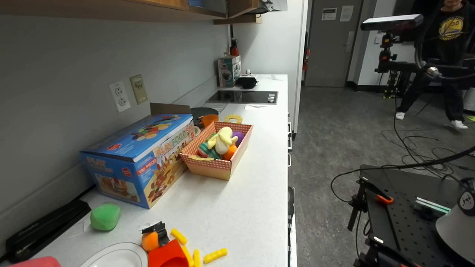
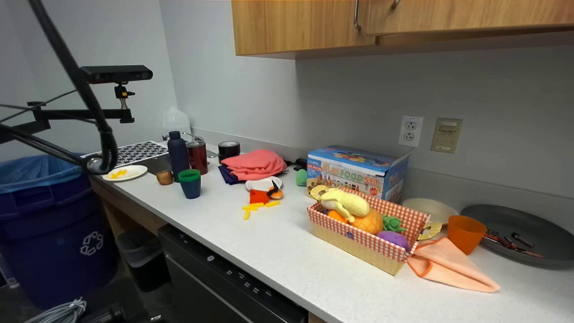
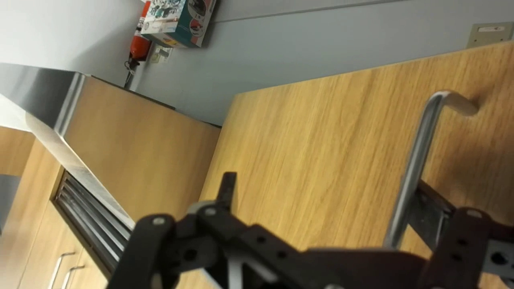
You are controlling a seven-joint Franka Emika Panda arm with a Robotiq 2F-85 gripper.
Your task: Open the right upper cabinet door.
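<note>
The right upper cabinet door [image 3: 313,136] is a flat light-brown wooden panel filling the middle of the wrist view. It carries a metal bar handle [image 3: 415,168]. In an exterior view the door [image 1: 243,6] stands out at an angle from the cabinet, with part of the inside showing. It also shows at the top of an exterior view [image 2: 475,15], its handle [image 2: 394,4] cut off by the frame. My gripper [image 3: 325,184] is open, its fingers wide apart. The right finger lies behind the bar, on the door side. Whether it touches the bar I cannot tell.
The left cabinet door [image 2: 305,27] adjoins it. A range hood [image 3: 44,92] and a wooden side panel [image 3: 136,148] stand beside the door. Below, the counter [image 1: 256,178] holds a blue box [image 1: 122,163], a checked basket [image 1: 207,168] and loose toy food.
</note>
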